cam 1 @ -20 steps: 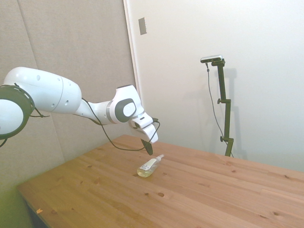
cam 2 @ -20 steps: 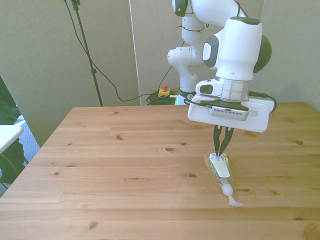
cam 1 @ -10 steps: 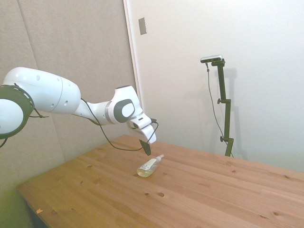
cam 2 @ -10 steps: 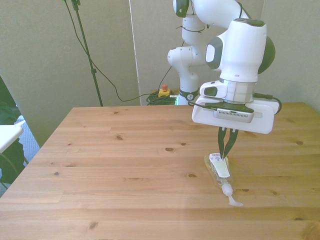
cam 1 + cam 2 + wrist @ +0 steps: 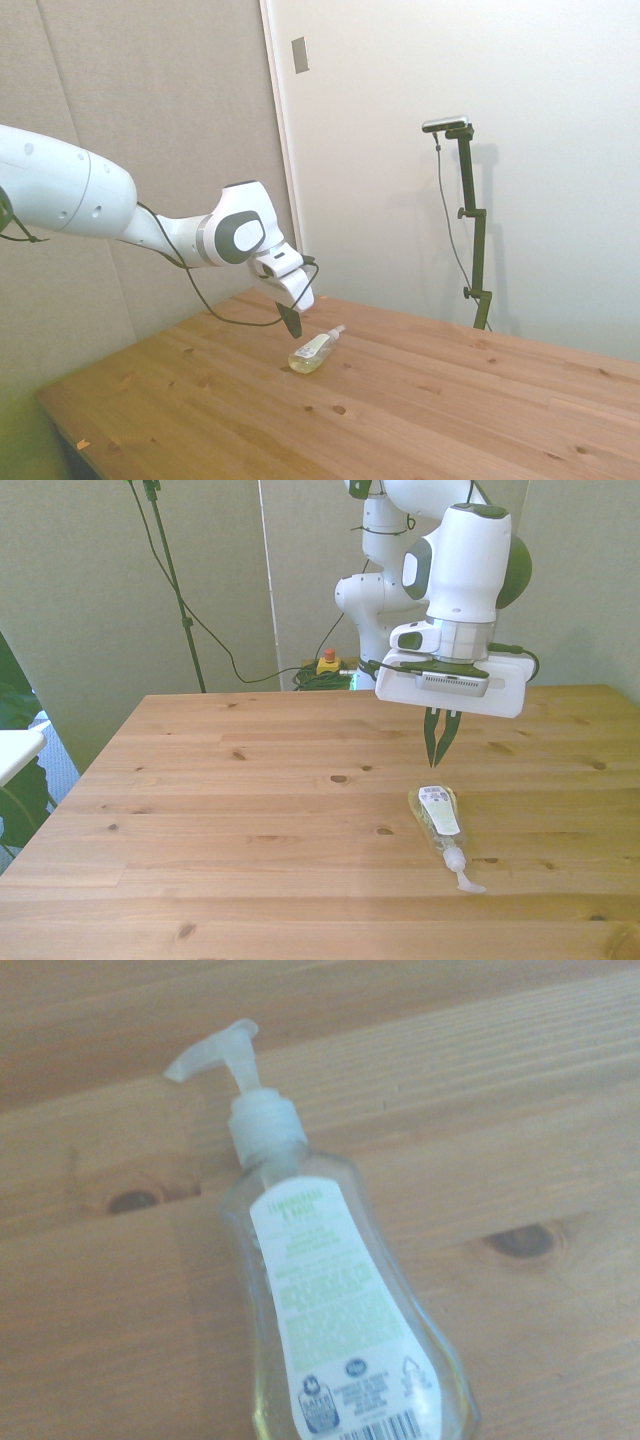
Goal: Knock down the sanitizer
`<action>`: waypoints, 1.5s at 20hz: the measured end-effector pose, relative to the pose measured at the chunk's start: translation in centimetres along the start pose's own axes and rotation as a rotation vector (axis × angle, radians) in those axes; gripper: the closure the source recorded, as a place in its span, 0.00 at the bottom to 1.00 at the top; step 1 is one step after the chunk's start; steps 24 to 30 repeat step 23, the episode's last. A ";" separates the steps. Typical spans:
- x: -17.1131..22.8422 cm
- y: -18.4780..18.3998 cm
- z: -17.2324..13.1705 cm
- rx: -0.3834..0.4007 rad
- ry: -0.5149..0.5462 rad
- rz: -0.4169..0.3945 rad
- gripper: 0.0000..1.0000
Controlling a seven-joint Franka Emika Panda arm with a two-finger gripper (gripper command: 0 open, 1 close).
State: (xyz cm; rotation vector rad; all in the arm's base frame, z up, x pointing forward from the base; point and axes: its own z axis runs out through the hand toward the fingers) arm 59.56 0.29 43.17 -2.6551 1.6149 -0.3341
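The sanitizer (image 5: pixel 437 820) lies flat on its side on the wooden table (image 5: pixel 250 810), a clear bottle with a white label facing up and its white pump nozzle pointing at the table's near edge. From the side it shows as a clear bottle (image 5: pixel 314 350) with a little yellowish liquid. In the wrist view the sanitizer (image 5: pixel 330 1320) fills the picture, label up. My gripper (image 5: pixel 438 758) hangs a little above the table just behind the bottle's base, apart from it, fingers together and holding nothing. The side view has the gripper (image 5: pixel 292 325) to the left of the bottle.
A red button (image 5: pixel 327 658) and cables lie by the robot's base at the table's back edge. A white object's edge (image 5: pixel 15 748) shows at the front view's left. Dark knots mark the table boards.
The gripper has drawn back from the lying bottle, away from its base. The bottle has not moved.
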 end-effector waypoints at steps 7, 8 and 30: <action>-2.0 2.8 -1.4 0.009 -0.012 -0.033 0.00; -2.2 2.9 -1.5 0.011 -0.017 -0.037 0.00; -4.8 4.1 -2.0 -0.016 -0.079 -0.102 0.00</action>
